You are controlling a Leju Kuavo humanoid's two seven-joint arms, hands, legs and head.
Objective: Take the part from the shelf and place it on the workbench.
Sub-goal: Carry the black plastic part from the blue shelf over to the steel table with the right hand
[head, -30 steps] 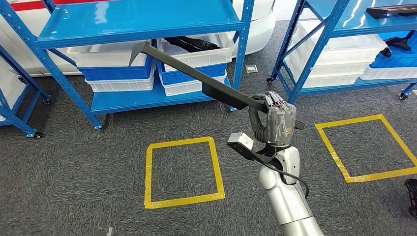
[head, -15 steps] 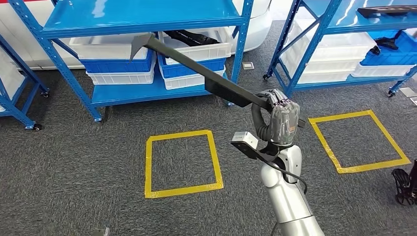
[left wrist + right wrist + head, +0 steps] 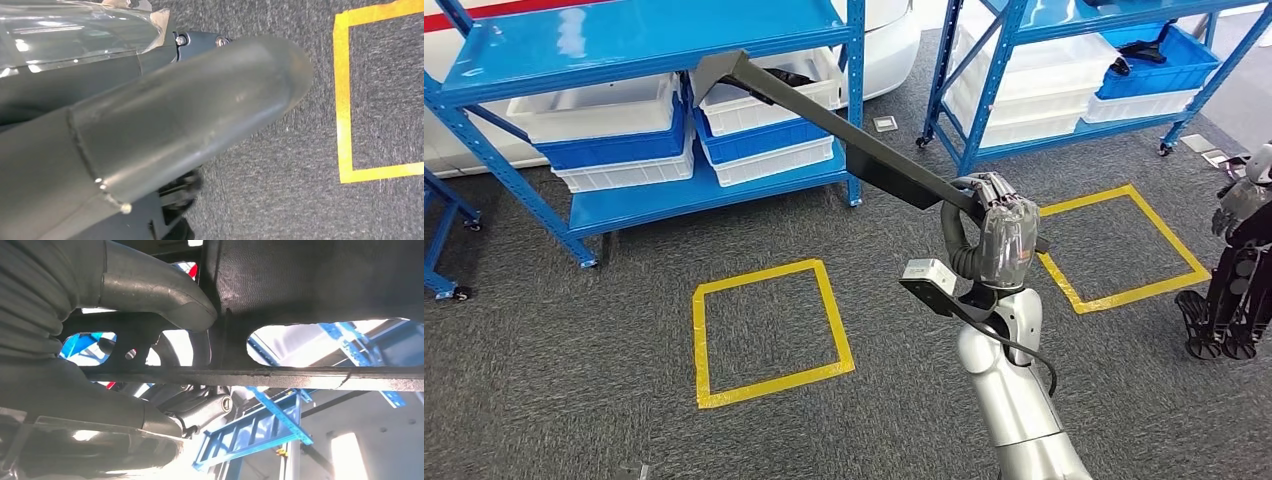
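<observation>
Right hand (image 3: pixel 1002 232) fingers (image 3: pixel 990 190) grasping part (image 3: pixel 844 140); part off shelf (image 3: pixel 634 40), held in air, far end pointing at shelf. Left hand (image 3: pixel 150 125): finger state cannot tell. Pick done; carry and placement on surface outstanding, surface not sighted.

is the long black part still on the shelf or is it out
Out. The right hand grips one end of the long black part, which slants up through the air in front of the blue shelf.

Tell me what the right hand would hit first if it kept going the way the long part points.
Probably the white bin on the blue shelf, though depth is unclear.
</observation>
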